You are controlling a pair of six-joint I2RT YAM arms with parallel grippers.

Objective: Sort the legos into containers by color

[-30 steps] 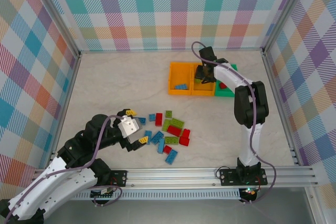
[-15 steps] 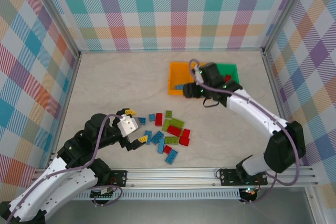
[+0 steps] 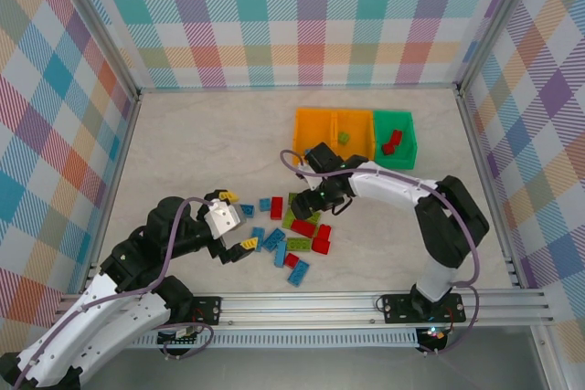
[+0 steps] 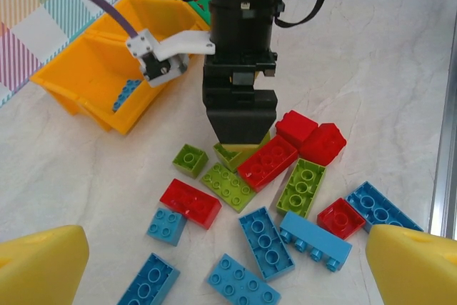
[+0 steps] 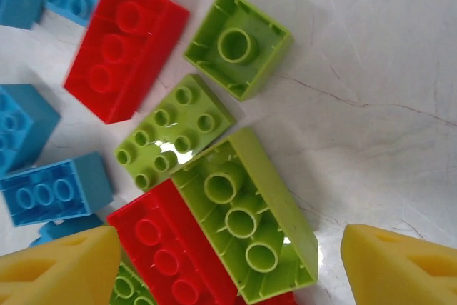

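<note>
One upturned lime lego between spread right claw tips.

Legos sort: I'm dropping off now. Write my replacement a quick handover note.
Left end effector: open, empty, beside the pile.
Right end effector: open, astride an upturned lime green brick, not yet gripped.
Done: a blue brick in the left orange bin, a lime one in the middle orange bin, red bricks in the green bin.
Left: the blue, lime and red pile on the table.
</note>
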